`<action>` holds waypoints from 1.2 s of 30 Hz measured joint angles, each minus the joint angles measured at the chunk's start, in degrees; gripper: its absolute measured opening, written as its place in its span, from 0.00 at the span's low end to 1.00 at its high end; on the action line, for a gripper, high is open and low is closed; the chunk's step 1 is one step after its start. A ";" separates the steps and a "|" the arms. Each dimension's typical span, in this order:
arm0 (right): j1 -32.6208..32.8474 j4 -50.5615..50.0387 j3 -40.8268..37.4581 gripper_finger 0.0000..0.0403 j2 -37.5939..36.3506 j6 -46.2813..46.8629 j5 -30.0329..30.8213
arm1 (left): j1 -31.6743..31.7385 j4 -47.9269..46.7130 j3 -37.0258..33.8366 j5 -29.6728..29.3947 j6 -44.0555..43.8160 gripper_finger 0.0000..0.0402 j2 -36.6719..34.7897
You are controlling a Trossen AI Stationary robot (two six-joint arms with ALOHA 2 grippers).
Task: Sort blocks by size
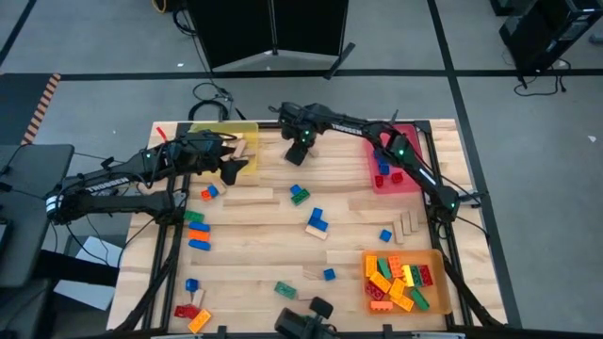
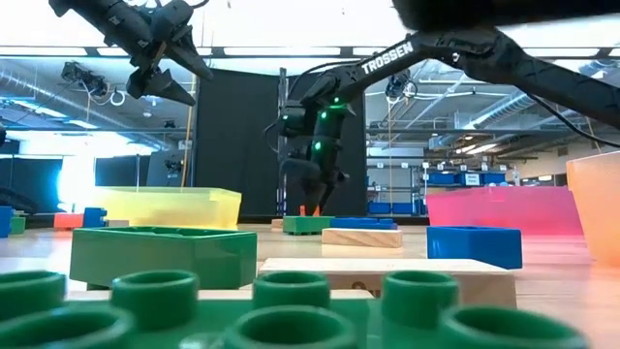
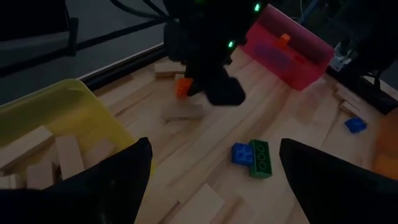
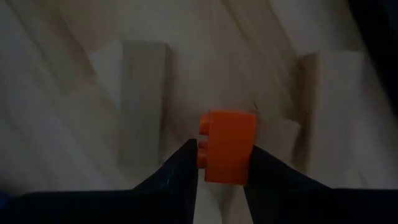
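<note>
My right gripper [image 4: 221,171] reaches to the far middle of the table [image 1: 298,153] and is shut on a small orange studded brick [image 4: 227,145]. In the left wrist view the brick [image 3: 183,87] shows just above a tan wooden block [image 3: 182,112] lying flat on the table. My left gripper [image 3: 211,180] stands open and holds nothing, raised over the near edge of the yellow tray [image 1: 226,141], in which several wooden blocks [image 3: 43,155] lie. Blue and green bricks [image 3: 252,157] lie joined on the table between the two arms. My right gripper pinches the orange brick by its studded top and underside between its two fingers [image 4: 180,171]. The fingers come from above, pointing steeply down. The brick sits at the fingertips with its studs [image 4: 203,146] turned sideways, a little clear of the table.
A red tray [image 1: 396,165] stands at the far right and an orange tray [image 1: 429,256] with several bricks at the near right. Loose bricks and wooden blocks [image 1: 250,197] lie scattered over the middle and left of the table.
</note>
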 joint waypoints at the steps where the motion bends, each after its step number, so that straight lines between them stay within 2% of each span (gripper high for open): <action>1: -0.22 -0.66 0.00 0.27 -0.66 0.00 -0.41 | 0.00 0.00 0.00 0.00 0.21 0.89 0.02; 11: -3.42 -6.59 -0.03 0.27 -14.36 0.57 -1.62 | 0.00 0.02 0.00 -0.02 0.47 0.89 0.02; 15: -5.09 -7.40 -3.37 0.27 -22.55 2.76 -1.38 | 0.00 0.02 0.00 0.00 0.45 0.89 0.02; 19: -7.03 -6.93 -12.69 0.27 -33.30 4.81 1.65 | 0.00 0.02 0.00 -0.02 0.45 0.89 0.02; 28: -15.39 -0.89 -44.22 0.27 -58.56 16.17 5.53 | 0.00 0.18 0.00 0.00 0.45 0.89 0.02; 32: -20.85 3.31 -56.19 0.27 -64.33 22.13 5.53 | 0.00 0.79 0.00 -0.01 0.45 0.89 0.02; 36: -25.83 6.45 -65.07 0.27 -64.80 24.69 5.19 | 0.00 2.99 0.00 -0.02 0.67 0.89 0.02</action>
